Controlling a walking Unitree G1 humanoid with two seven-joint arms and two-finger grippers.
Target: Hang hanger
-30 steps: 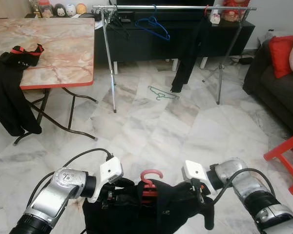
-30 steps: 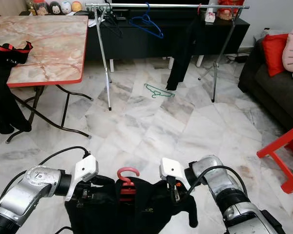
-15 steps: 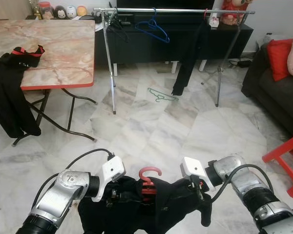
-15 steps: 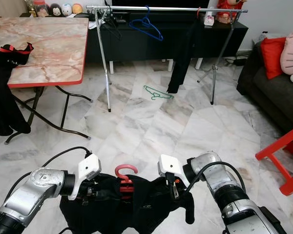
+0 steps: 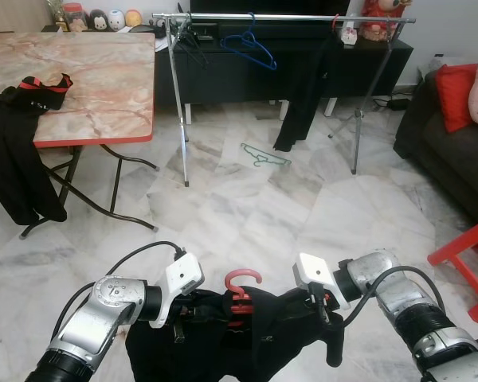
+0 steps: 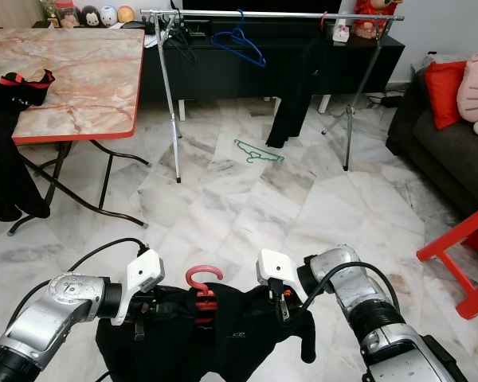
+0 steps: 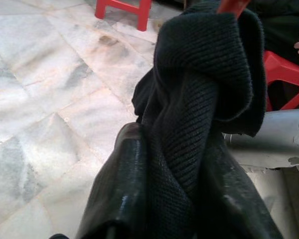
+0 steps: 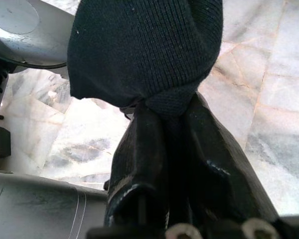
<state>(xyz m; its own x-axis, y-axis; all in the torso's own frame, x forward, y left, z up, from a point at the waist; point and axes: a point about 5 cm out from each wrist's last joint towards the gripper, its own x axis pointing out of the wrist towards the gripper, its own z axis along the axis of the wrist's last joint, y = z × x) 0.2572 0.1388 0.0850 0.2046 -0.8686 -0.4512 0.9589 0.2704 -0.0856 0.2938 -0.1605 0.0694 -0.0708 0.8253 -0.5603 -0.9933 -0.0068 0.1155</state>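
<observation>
Overall light: you have bright, even room light in both eye views.
Glare: soft sheen on the marble floor (image 5: 247, 207) and on the marble tabletop (image 5: 95, 72).
Shadows: faint and diffuse under the table and clothes rack (image 5: 287, 16).
Sharpness: your eye views are crisp, with no motion blur.
Edges: slight wide-angle bending at the corners.
Wrist views: black knit garment (image 7: 199, 99) looms close and soft; the fingers (image 8: 139, 149) show small highlights.

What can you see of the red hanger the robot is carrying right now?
The red hanger looks like plastic. Its curved hook stands upright and free above a black knit garment draped over it, which hides the shoulders. The left gripper and right gripper are each shut on the fabric at either side, holding it low before the robot, above the marble floor.
</observation>
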